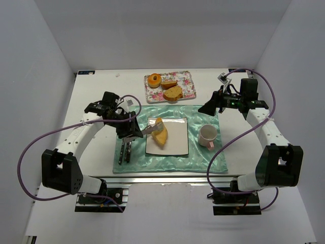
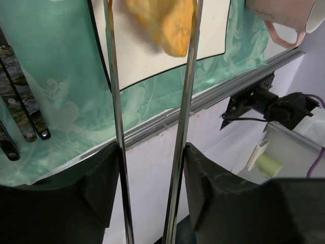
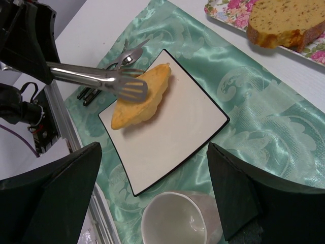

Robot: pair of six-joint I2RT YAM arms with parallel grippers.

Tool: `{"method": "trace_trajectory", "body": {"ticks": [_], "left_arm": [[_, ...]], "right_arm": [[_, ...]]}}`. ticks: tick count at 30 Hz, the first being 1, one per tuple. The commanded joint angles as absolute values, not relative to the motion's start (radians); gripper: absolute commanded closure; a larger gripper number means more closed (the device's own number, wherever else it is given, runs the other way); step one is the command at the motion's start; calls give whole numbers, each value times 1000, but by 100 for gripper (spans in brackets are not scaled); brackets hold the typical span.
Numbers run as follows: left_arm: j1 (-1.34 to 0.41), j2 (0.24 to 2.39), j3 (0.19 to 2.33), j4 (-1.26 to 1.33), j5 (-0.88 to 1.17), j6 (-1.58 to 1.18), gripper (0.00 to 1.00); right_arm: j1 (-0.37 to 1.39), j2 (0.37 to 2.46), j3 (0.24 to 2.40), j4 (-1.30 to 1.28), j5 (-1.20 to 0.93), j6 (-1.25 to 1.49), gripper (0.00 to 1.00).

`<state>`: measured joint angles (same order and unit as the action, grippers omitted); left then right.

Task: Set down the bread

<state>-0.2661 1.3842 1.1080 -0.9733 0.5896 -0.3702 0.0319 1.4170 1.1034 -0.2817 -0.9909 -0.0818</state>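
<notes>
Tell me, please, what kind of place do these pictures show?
Probably a robot test booth laid out as a dining place. Plain white walls enclose the table; two robot arms stand at its near edge; a green placemat carries a square plate, a cup and cutlery.

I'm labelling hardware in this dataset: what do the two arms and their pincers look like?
The left arm and right arm share white link shells, black joint housings and black bases. A purple cable loops along each. Small green lights glow near the right wrist. The left pincer and right pincer have broad matte-black fingers.
</notes>
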Motion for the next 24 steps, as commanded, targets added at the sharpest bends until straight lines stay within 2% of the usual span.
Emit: {"method": "trace_trajectory", "body": {"ticks": [1,6,12,18,24], "left_arm": [[-271,1359,1143,-979,580,-344,37],[-270,1341,1186,-996,522,-345,37],[-272,1357,1348,-1011,355,-333,42],[-270,1457,1427,-916,409,-359,45],[-270,1646,1511,-724,454,-400,46]], "right_arm": [[25,1411,1134,-271,-1005,-87,11],[25,1416,1135,-267,-1003,-84,11],[23,1428,1141,-267,-1008,-89,11],[23,1430,1138,-262,-1008,-89,11],[23,1420,1128,-256,-1005,-89,11]]}}
